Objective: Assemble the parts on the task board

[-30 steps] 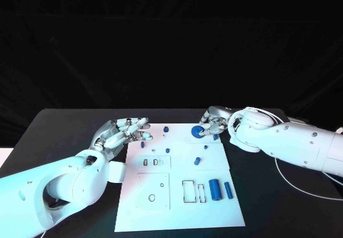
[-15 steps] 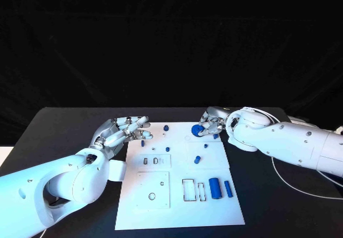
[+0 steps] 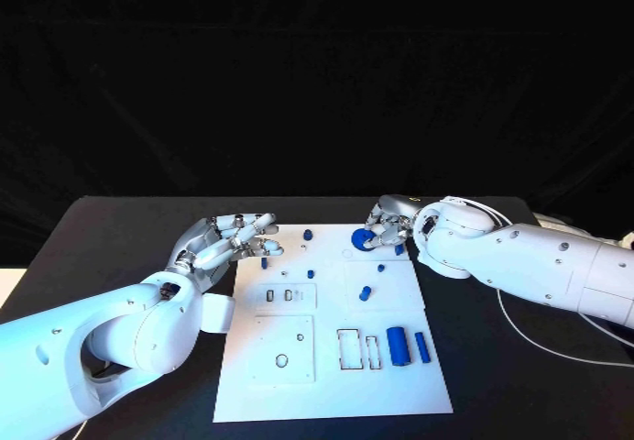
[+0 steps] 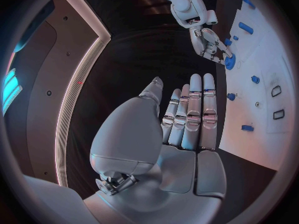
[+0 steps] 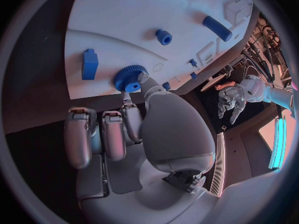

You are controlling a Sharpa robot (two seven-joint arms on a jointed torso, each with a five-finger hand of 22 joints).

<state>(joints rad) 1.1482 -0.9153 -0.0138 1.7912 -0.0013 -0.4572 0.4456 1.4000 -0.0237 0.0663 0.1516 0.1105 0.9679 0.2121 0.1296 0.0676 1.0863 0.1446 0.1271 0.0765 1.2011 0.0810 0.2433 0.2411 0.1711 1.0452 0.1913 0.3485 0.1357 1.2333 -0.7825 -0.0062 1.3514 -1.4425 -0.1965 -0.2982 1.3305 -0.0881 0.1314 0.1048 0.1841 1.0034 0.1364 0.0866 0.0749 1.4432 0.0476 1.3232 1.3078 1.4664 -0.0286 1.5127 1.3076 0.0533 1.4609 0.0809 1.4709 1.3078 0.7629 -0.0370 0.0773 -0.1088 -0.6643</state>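
The white task board (image 3: 331, 385) lies in the middle of the black table. My right hand (image 3: 392, 226) hovers over the board's far right part and pinches a blue gear (image 3: 364, 240) between thumb and finger; the right wrist view shows the gear (image 5: 129, 78) just above the board (image 5: 112, 15). My left hand (image 3: 238, 240) hangs at the board's far left corner, fingers stretched out, holding nothing. In the left wrist view its fingers (image 4: 194, 114) point along the board's edge (image 4: 255, 134), and the right hand (image 4: 209, 44) with the gear (image 4: 229, 62) lies beyond.
Several small blue parts sit on the board: a peg (image 3: 307, 236), a stub (image 3: 365, 294), a thick cylinder (image 3: 397, 346) and a thin bar (image 3: 421, 347) near the right edge. Empty rectangular slots (image 3: 347, 350) lie beside them. A white cable (image 3: 541, 344) runs at the right.
The whole picture has shifted a little. The right hand keeps the blue gear over the same far part of the board, and the left hand stays where it was.
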